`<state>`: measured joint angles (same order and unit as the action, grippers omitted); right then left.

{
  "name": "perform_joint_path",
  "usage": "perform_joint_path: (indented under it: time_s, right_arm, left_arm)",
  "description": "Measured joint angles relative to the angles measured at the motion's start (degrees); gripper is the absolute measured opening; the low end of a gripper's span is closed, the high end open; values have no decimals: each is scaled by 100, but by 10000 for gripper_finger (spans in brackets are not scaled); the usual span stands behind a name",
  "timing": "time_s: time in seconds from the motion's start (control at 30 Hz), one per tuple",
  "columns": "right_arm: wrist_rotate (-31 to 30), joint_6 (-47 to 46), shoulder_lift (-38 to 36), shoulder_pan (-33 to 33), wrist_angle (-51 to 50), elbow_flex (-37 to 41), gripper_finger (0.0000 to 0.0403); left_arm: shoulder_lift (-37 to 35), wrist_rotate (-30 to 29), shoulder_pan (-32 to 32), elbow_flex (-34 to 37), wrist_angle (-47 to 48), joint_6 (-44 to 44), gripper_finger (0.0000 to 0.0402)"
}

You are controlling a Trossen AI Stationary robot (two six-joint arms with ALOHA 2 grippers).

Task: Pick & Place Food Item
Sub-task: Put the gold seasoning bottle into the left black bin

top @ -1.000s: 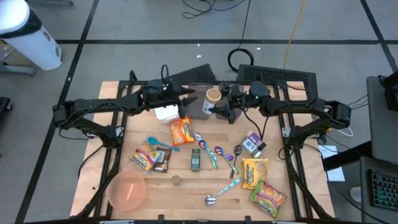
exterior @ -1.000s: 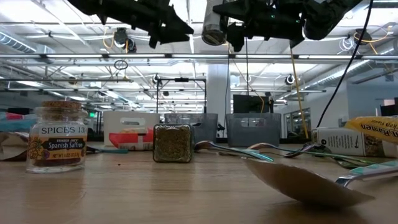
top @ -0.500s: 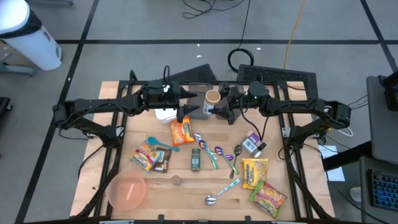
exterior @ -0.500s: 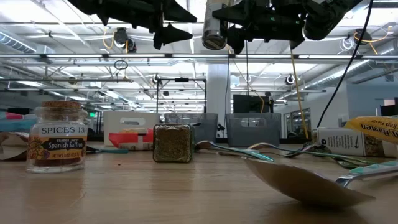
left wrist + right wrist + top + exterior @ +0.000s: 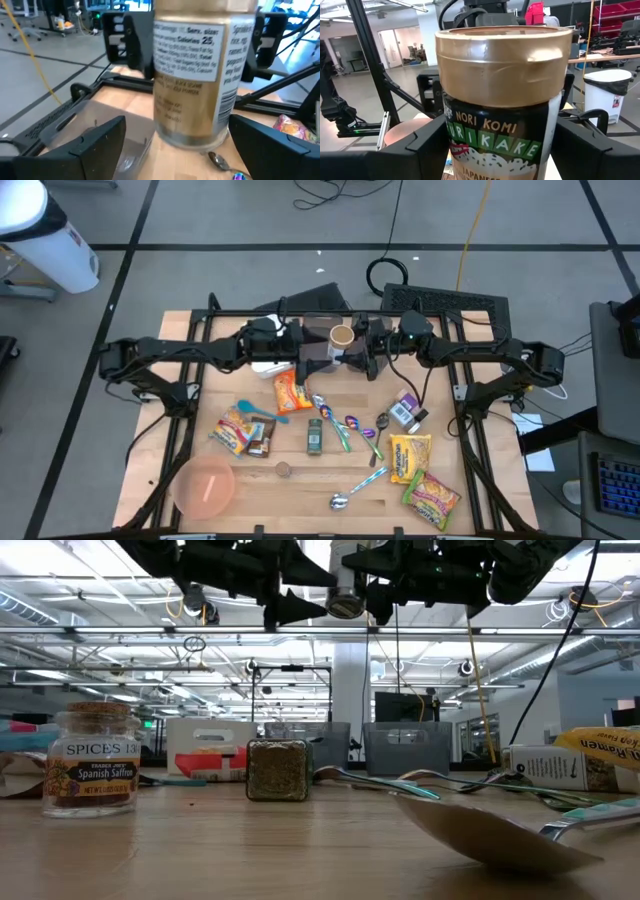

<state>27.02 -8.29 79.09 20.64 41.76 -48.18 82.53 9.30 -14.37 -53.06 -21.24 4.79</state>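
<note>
Furikake jar [image 5: 343,338] hangs in the air, upper centre of the high view, clear above the surface [image 5: 300,470]. The right hand [image 5: 362,352] grips it: in the right wrist view the gold lid [image 5: 502,50] and label fill the frame, with a dark finger [image 5: 427,150] pressed up on either side of the body.

Now the left hand [image 5: 312,358] is right there too, coming in from the frame's left, fingers spread wide. Its wrist view shows the jar [image 5: 200,75] dead ahead, sitting between the two open fingers [image 5: 85,145] with space on both sides, no contact yet.

So the two hands face each other along one line across the frame, jar in the middle. Its long axis looks roughly upright, lid up, and the left fingers straddle its lower body, below where the right hand holds.

In the low view both hands crowd the top edge, the left [image 5: 300,605] just beside the jar [image 5: 345,602].

Reads like a hand-over: the left only has to close.
</note>
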Motion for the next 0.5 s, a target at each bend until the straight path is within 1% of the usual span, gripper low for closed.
perform_joint_path:
  time_s: [0.13,0.33,0.5]
  right_arm:
    - [25,0,0,-19,2,0,274]
    - [12,2,0,-47,9,1,274]
    - [17,2,0,-97,20,2,274]
  left_arm:
    - [129,277,-1,0,-306,50,350]
    - [334,429,-6,-142,-309,139,341]
    - [608,630,-2,-425,-301,176,342]
